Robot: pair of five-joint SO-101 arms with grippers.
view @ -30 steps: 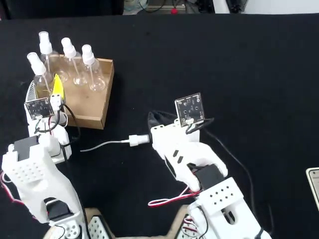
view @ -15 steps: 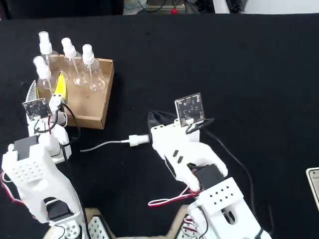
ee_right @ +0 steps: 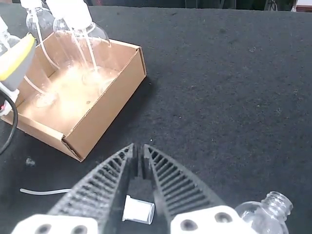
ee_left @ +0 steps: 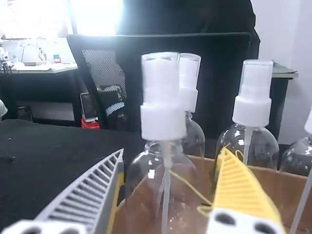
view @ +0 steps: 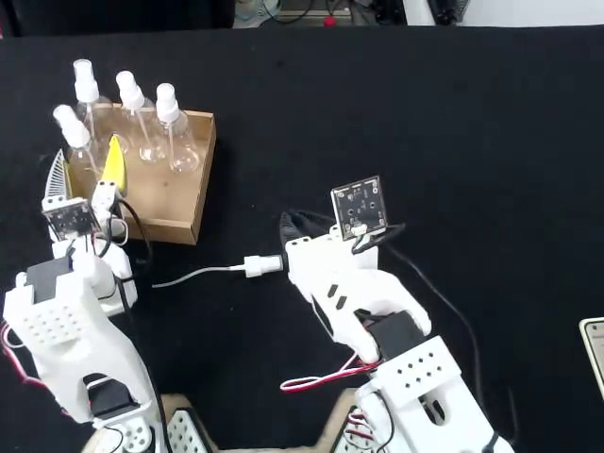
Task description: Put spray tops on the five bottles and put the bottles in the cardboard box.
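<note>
The cardboard box [view: 165, 193] sits at the table's left with bottles wearing spray tops in it: three along its far side [view: 132, 109] and one [view: 71, 132] at its left edge. My left gripper [view: 85, 175] is open, its fingers either side of that bottle [ee_left: 163, 170] without touching it. My right gripper [ee_right: 140, 151] is shut over the table's middle. Below it lies a loose spray top [ee_right: 138, 209] [view: 257, 266] with its tube [view: 189, 276] pointing left. An uncapped bottle [ee_right: 265, 214] lies beside the right gripper.
A white flat object [view: 595, 349] lies at the table's right edge. Both arm bases stand at the near edge. The black table to the right of the box [ee_right: 92, 122] is open. A chair [ee_left: 146, 53] stands behind the table.
The left gripper has opened and drawn back a little from the bottle, which now stands in the box. The right arm has not moved.
</note>
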